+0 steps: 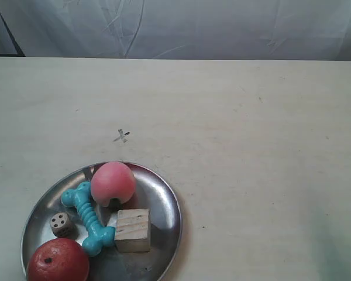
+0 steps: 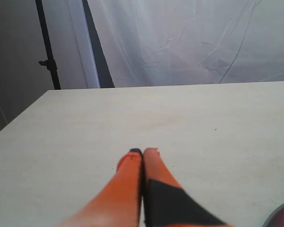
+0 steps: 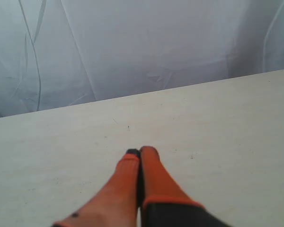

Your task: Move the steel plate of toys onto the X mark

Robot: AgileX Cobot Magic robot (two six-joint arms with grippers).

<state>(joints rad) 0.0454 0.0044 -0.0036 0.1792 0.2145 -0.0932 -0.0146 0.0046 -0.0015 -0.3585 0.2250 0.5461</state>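
the left gripper holds its orange fingers pressed together on nothing, high over the bench. the right gripper is closed and empty too. the steel plate lies apart from both, only a sliver of rim showing in the left wrist view. it carries the toys. the x mark sits just beyond it toward the far edge, with open bench around it.

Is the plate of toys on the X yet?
Not yet. Nothing looks done: the steel plate with its toys sits apart from the X mark. Nothing is in hand: the left gripper and right gripper are shut, empty. Grabbing and moving the plate remain.
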